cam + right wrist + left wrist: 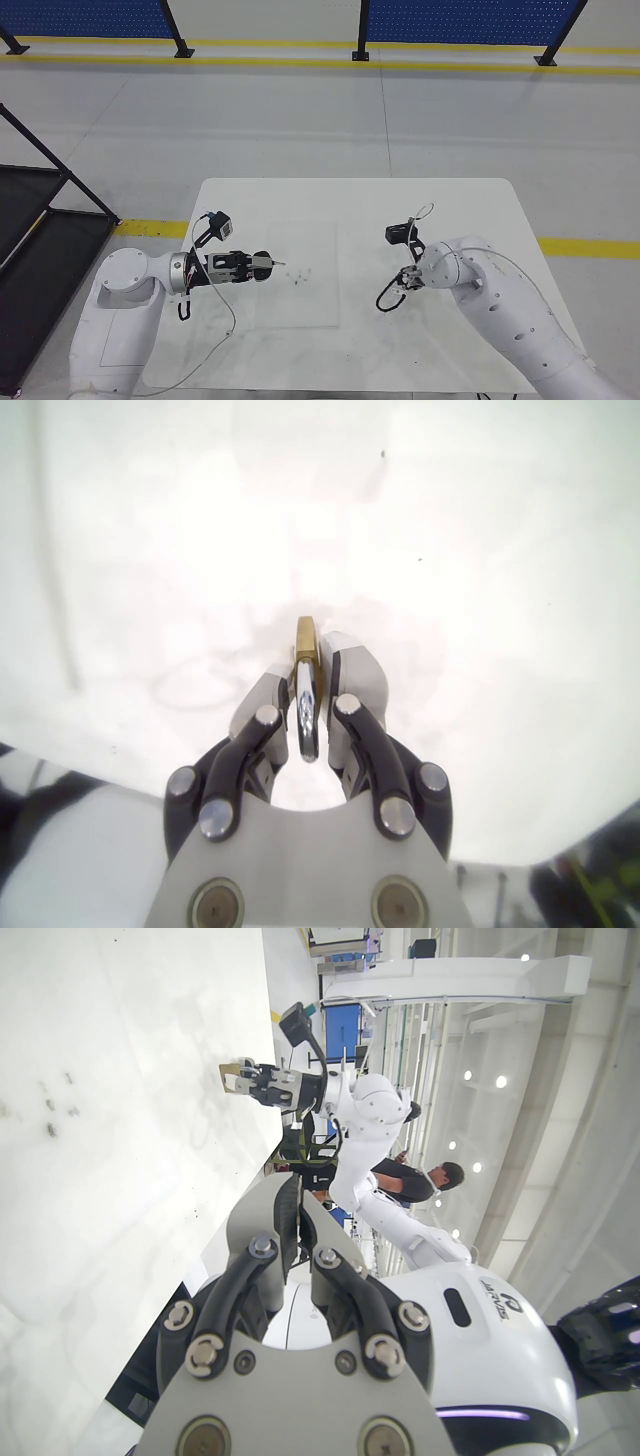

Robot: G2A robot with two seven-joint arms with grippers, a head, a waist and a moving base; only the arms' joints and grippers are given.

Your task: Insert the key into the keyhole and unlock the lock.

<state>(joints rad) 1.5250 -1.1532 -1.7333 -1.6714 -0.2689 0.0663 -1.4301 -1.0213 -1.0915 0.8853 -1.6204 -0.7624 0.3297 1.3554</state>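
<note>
Right gripper (307, 657) pinches the brass padlock (304, 637) over the right half of the table (450, 210); its wrist view shows the shackle. Left gripper (266, 263) is pressed together; top view shows the key (279, 264) protruding.

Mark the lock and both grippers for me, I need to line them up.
lock (304, 640): right wrist view, on its brass body.
right gripper (306, 657): right wrist view, midway between the fingertips clamping the lock.
left gripper (296, 1194): left wrist view, midway between its closed fingertips.

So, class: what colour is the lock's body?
Brass-gold; the lock shows best in the right wrist view.
</note>
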